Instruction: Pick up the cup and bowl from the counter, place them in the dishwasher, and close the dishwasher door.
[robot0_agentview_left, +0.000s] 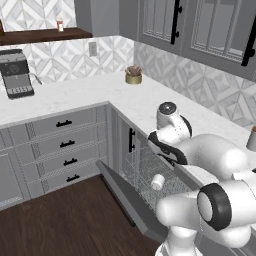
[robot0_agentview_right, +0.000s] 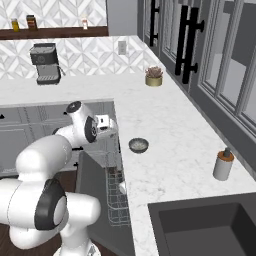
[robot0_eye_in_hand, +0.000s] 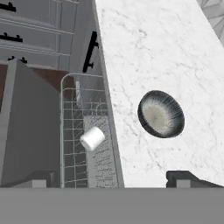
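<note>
Grey wire rack (robot0_eye_in_hand: 83, 131) already holds your cup (robot0_eye_in_hand: 92, 138), lying on its side, so the bowl (robot0_eye_in_hand: 161, 113) is what's left: dark outside, speckled pale inside, upright on the counter (robot0_eye_in_hand: 144, 52) near its edge. Your gripper (robot0_eye_in_hand: 111, 179) hangs empty above, fingers spread wide. The door (robot0_eye_in_hand: 26, 131) is down.

Kitchen: marble counter (robot0_agentview_right: 165, 135); open dishwasher (robot0_agentview_left: 150, 175); sink (robot0_agentview_right: 210, 225); coffee machine (robot0_agentview_left: 16, 73).

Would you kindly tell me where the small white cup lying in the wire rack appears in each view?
Left base view: small white cup, lower centre, on its side in the grey wire rack.
Right base view: a white sliver at the rack's counter side.
Hand view: left of centre.
Shared landmark: the open dishwasher door.
</note>
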